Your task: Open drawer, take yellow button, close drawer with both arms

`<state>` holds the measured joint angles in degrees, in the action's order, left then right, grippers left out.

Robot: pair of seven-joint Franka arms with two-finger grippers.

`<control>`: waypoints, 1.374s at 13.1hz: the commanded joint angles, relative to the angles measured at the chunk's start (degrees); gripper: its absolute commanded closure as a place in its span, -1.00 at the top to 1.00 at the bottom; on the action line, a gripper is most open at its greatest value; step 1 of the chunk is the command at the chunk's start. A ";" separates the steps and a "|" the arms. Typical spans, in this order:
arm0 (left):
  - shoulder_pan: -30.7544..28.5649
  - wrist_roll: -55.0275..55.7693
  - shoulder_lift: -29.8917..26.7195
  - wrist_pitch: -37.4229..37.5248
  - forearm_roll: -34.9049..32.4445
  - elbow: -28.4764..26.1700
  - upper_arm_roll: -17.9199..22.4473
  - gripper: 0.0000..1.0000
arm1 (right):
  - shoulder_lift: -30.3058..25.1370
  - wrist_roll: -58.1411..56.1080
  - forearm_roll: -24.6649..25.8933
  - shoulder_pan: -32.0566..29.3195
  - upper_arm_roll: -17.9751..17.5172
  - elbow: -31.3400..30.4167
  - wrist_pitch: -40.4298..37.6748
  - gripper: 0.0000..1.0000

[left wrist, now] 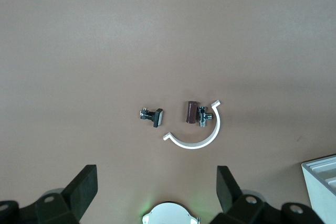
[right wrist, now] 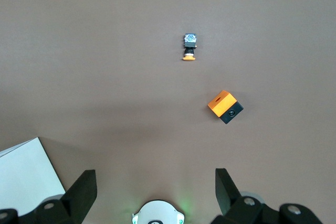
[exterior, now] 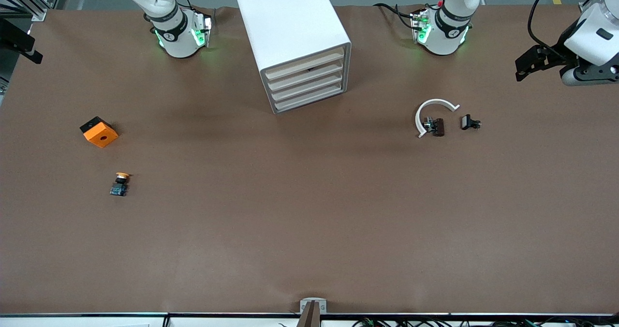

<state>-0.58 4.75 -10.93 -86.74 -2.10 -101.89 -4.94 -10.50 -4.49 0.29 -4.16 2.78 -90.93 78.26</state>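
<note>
Cabinet (exterior: 295,41): white box at the table's edge by the arm bases, between the two bases; four beige fronts face the front camera, all flush.
Drawer (exterior: 305,66): the front with a small dark mark, second from the top; closed, not yet pulled.
Button (exterior: 119,184): lies on its side on the open table (exterior: 309,220), not in the drawer; toward the right arm's end, nearer the front camera than the orange block (exterior: 99,131).
Handling, button (judged): light, rigid plastic; round cap likely slips and rolls, so pinch across the flat sides of the square base.
Handling, drawer (judged): light tray, slides easily; cabinet may shift when pulled, so one arm should brace the box.
Left tool (left wrist: 157,192): fingers spread wide, empty; hangs over the left arm's end of the table, above the white half-ring (exterior: 433,114), brown clip (exterior: 437,126) and black clip (exterior: 470,122).
Right tool (right wrist: 156,190): wide, empty; over the right arm's end, cabinet corner in view beside it.
Progress: no step done.
</note>
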 commanded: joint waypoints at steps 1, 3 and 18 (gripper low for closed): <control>-0.04 0.26 -0.94 -1.07 1.05 -0.42 -0.16 1.00 | -1.54 -0.43 -0.99 0.02 0.12 -1.27 0.40 1.00; 0.14 0.17 0.20 -1.07 0.96 1.25 -0.16 1.00 | -1.45 -0.34 -1.08 0.29 -0.23 -1.27 0.40 1.00; -0.21 0.08 4.07 -2.30 2.98 8.63 0.02 1.00 | -1.62 -0.61 -2.31 -0.24 0.38 -1.62 0.31 1.00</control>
<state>-0.42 4.77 -8.06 -89.05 0.64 -95.25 -4.89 -10.90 -4.55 -2.13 -4.06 3.14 -91.29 78.29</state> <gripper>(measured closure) 0.000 0.000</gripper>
